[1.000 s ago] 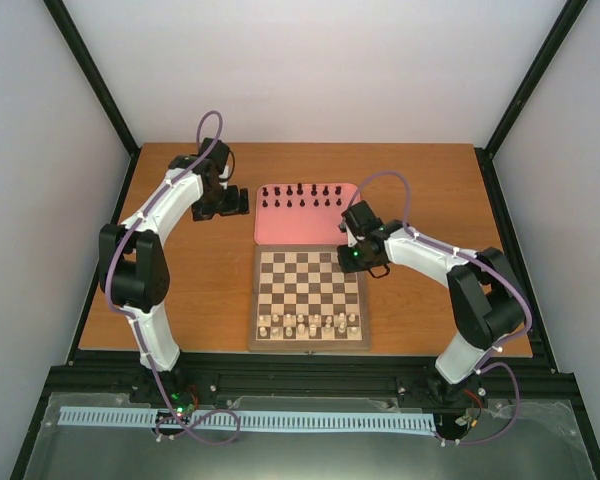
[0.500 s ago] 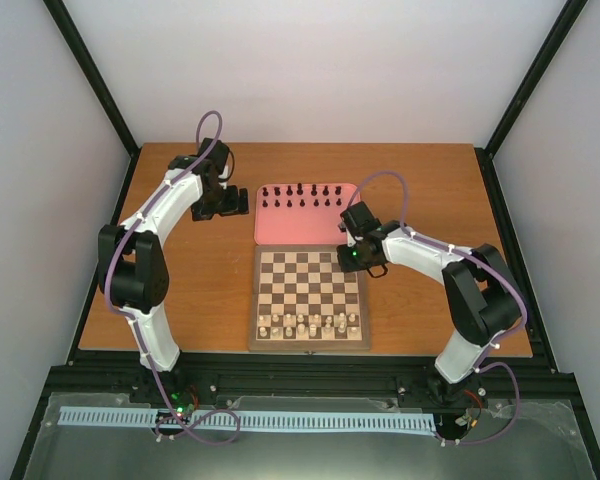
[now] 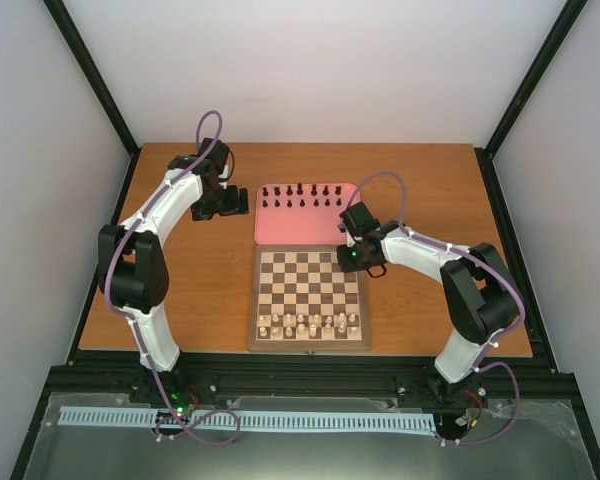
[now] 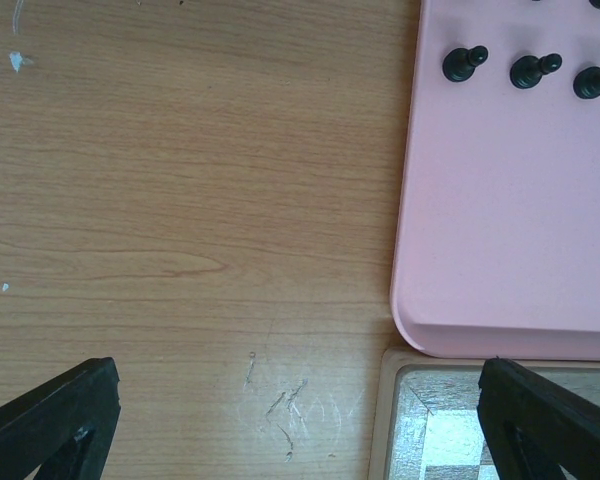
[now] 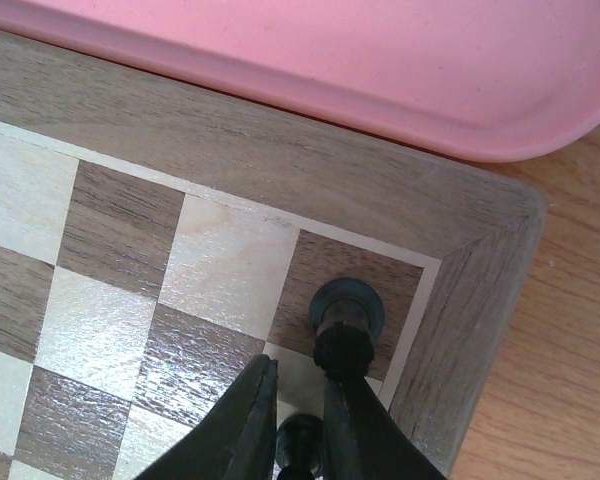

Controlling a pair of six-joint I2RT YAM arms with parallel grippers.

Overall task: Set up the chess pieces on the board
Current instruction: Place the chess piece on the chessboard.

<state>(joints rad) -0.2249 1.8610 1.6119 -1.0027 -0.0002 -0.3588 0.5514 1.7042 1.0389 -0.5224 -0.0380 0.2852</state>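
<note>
Two chess pieces (image 5: 346, 312) at board (image 5: 280, 180) corner by narrow right jaws, grip unclear; left jaws agape.

A wooden table (image 3: 180, 300) with a warm orange-brown grain fills the middle of the cell. Plain white walls (image 3: 310, 70) close it in at the back and on both sides. They meet at black frame posts (image 3: 90, 75) that slant up from the table's far corners. A black rail (image 3: 300, 378) runs along the table's near edge. Below the rail lies a dull metal sheet (image 3: 310, 455) crossed by a white slotted strip (image 3: 110, 415) (comb-toothed along its length). The light is even and soft. Close up, the tabletop shows fine scratches (image 4: 285, 410) and a few white flecks (image 4: 16, 60).
</note>
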